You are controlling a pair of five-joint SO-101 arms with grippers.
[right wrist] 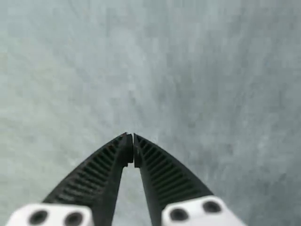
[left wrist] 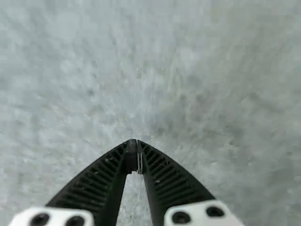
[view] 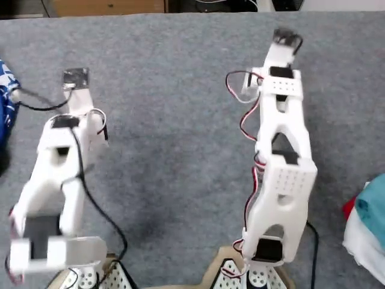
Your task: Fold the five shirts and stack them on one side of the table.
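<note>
Now the left pincer (left wrist: pixel 133 147) and right pincer (right wrist: pixel 130 140) hang closed and empty above the worktop (view: pixel 180 120), a blue shirt (view: pixel 5 90) at one edge nearest one arm, heaped shirts (view: pixel 367 229) at the opposite edge.

A grey, felt-like cover spreads over the whole table (view: pixel 174 120), fuzzy and evenly lit, with only soft shadows. Past the far edge, toward the left corner, runs a strip of brown wooden furniture (view: pixel 108 6). A dark gap (view: pixel 210 5) lies beyond the middle, and a pale surface (view: pixel 343 4) beyond the right corner.
</note>
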